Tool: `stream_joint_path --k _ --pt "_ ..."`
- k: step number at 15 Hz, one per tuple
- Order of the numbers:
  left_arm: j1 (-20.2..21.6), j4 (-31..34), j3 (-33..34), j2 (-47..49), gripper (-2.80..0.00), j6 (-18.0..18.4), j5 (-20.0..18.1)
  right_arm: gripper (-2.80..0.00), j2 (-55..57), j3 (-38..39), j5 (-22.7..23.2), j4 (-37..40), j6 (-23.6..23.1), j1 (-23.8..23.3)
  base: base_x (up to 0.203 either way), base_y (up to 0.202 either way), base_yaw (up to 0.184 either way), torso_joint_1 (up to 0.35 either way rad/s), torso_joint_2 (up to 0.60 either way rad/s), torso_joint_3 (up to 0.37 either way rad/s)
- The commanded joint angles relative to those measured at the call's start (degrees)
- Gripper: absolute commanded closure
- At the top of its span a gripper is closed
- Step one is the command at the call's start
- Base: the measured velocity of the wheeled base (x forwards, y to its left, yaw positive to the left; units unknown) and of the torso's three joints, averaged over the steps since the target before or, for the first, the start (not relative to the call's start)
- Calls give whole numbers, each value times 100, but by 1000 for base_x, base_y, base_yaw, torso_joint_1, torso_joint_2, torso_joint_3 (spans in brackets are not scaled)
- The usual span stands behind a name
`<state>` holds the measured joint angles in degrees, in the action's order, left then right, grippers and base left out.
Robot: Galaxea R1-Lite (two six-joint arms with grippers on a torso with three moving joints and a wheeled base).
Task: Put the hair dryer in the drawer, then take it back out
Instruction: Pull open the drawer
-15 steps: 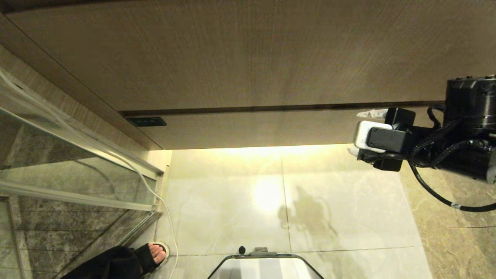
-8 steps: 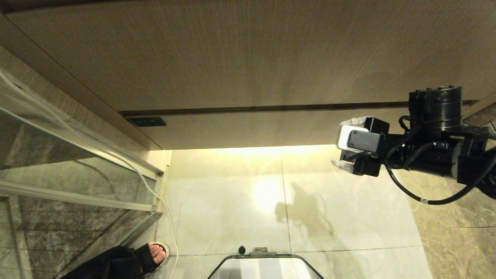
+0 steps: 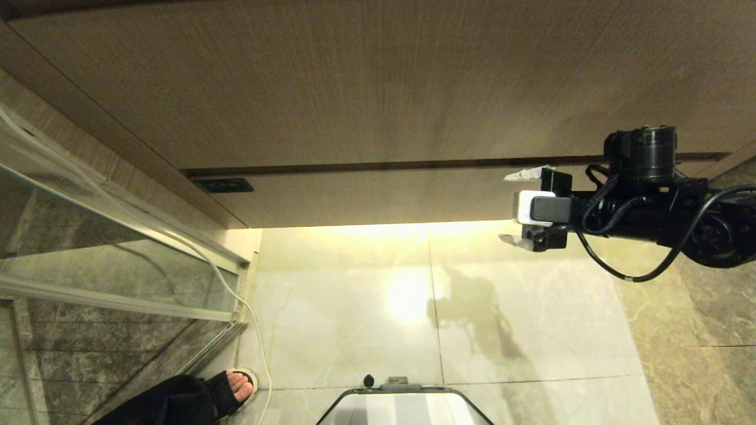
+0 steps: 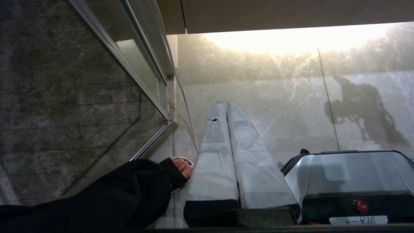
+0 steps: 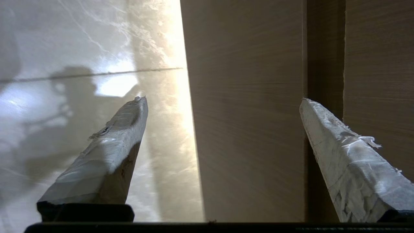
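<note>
Two fingers of the right gripper (image 3: 520,208) are spread wide and carry nothing; in the right wrist view one finger (image 5: 106,155) lies over the pale marble floor (image 3: 378,307) and the other over the dark seam above the drawer (image 3: 378,198), so that the plain wood-grain front sits between them. The left gripper (image 4: 226,155) hangs parked over the floor, fingers pressed together, with a person's sandalled foot (image 4: 181,166) just beside them. Beyond the right fingers the drawer is seen shut, its handleless face flush under the wide panel above. The hair dryer is not seen in any view. Judged from here, the risk lies in the grip: with no handle, the fingers may slip off the smooth front edge, or the far finger may miss the narrow seam and press on the panel instead, leaving the drawer closed.
</note>
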<state>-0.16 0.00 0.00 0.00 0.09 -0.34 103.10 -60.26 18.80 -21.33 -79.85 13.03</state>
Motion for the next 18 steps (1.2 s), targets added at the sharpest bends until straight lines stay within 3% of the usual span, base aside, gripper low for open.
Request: stream_joint_path --k 1,13,18 --pt "5 0 2 0 0 0 -1 -280 271 -241 143 -6 -323 -204 0 0 0 0 0 0" --pt "1 0 3 0 0 0 -1 -280 859 -988 143 -77 -241 -366 0 0 0 0 0 0" --pt "-2 0 9 0 0 0 -1 -280 829 -966 264 -95 -171 -498 0 0 0 0 0 0"
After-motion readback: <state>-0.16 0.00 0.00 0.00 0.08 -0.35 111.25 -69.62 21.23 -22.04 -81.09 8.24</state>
